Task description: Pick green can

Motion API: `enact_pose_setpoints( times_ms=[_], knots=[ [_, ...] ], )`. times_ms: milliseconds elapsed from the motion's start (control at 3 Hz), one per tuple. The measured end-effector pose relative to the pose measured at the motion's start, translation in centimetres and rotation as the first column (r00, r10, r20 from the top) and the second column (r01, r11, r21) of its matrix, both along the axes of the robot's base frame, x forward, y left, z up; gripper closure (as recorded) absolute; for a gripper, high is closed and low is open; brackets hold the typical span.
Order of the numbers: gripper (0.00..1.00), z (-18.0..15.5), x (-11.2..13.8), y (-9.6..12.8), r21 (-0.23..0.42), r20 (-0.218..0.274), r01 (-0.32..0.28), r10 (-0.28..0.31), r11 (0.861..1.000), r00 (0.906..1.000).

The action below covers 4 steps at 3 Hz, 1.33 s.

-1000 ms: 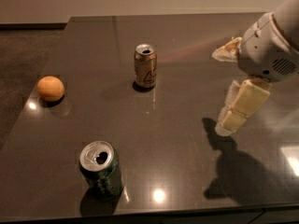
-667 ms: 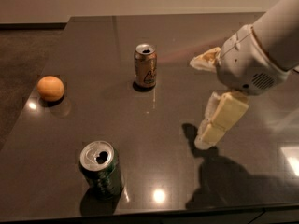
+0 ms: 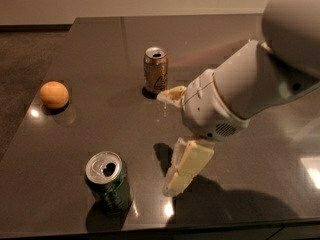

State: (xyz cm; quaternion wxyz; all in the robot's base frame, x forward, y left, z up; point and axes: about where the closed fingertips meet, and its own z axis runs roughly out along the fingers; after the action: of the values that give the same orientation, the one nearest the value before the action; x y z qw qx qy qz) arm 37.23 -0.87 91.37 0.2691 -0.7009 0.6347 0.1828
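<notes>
The green can (image 3: 108, 182) stands upright near the front left of the dark table (image 3: 90, 129). It is dark green with pale markings and a silver top with an open pull-tab hole. My gripper (image 3: 169, 141) hangs over the table's middle, to the right of the green can and a little farther back, not touching it. Its two pale fingers are spread wide: one fingertip (image 3: 174, 186) is low near the front, the other (image 3: 167, 96) points left by the gold-brown can. The gripper is open and empty.
A gold-brown can with a triangle mark (image 3: 156, 70) stands upright behind the gripper. An orange (image 3: 54, 94) lies at the left edge. The table's front edge runs just below the green can. My arm (image 3: 270, 69) fills the right side.
My arm and gripper have swung left and forward across the table, from the right side to the middle, closer to the green can. The cans and the orange have not moved.
</notes>
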Motion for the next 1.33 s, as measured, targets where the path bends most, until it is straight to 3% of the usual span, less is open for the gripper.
enact_pose_setpoints(
  times_ms=[667, 1333],
  knots=[
    [0.00, -1.4, -2.9, 4.6, 0.085, -0.029, -0.088, 0.091, 0.992, 0.9955],
    [0.00, -1.1, -5.1, 7.9, 0.159, -0.060, -0.162, 0.173, 0.974, 0.9831]
  ],
)
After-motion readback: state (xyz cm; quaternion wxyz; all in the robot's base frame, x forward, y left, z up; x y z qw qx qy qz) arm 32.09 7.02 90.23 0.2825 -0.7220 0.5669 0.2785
